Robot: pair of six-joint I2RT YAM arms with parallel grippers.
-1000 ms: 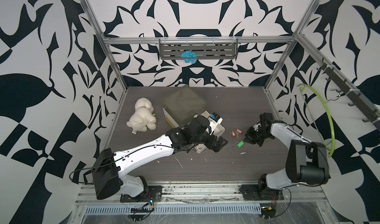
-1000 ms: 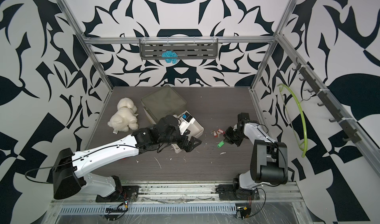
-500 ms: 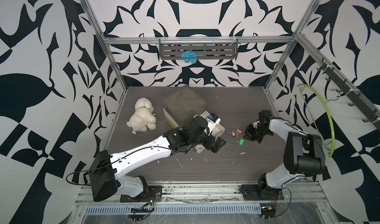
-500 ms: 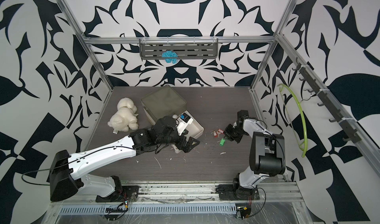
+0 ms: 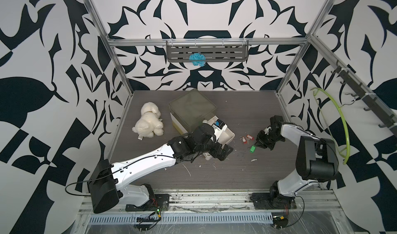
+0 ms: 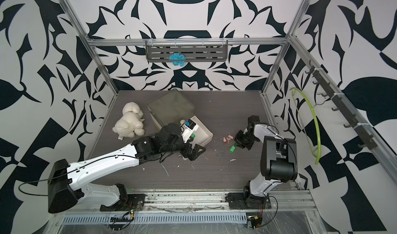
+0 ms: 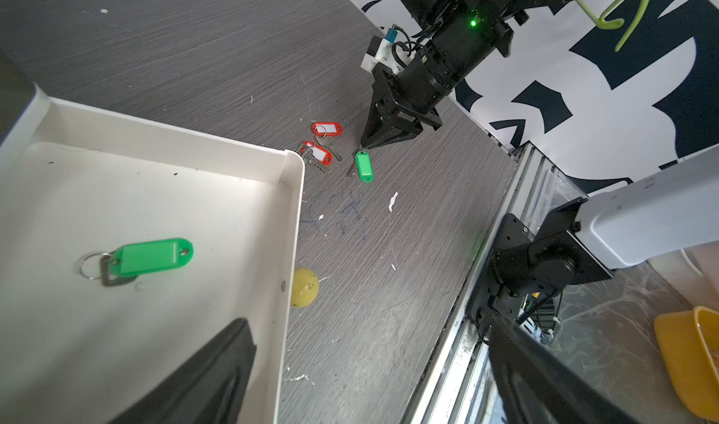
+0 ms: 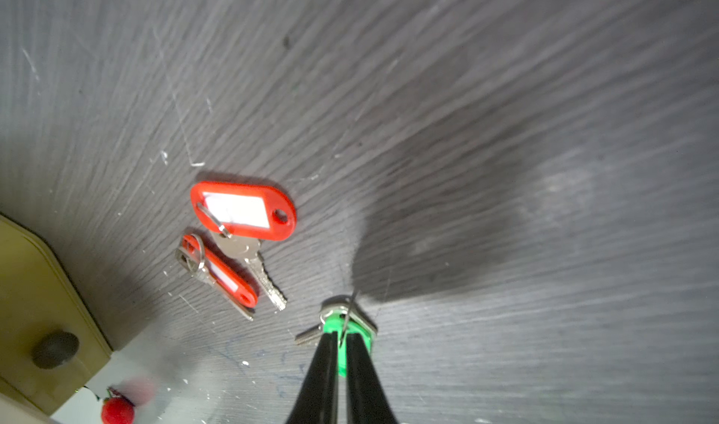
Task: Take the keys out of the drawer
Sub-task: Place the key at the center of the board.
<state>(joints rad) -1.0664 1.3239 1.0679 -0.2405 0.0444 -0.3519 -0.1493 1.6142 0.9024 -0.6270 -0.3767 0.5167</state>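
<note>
Right tool (image 5: 256, 146), in a top view: tip down at a green-tagged metal key (image 5: 252, 149) on the grey woodgrain tabletop (image 5: 236, 175), two red-tagged metal keys (image 5: 246, 138) just beside it. Left tool (image 5: 223, 152) spread wide at the white plastic drawer (image 5: 228, 134). Left wrist view: second green-tagged key (image 7: 151, 256) lies inside the drawer. Right wrist view: right tool's fingers (image 8: 319, 383) nearly together over the green tag; whether they pinch it cannot be told.

A white plush dog (image 5: 148, 123) lies on the table (image 5: 236, 106).
</note>
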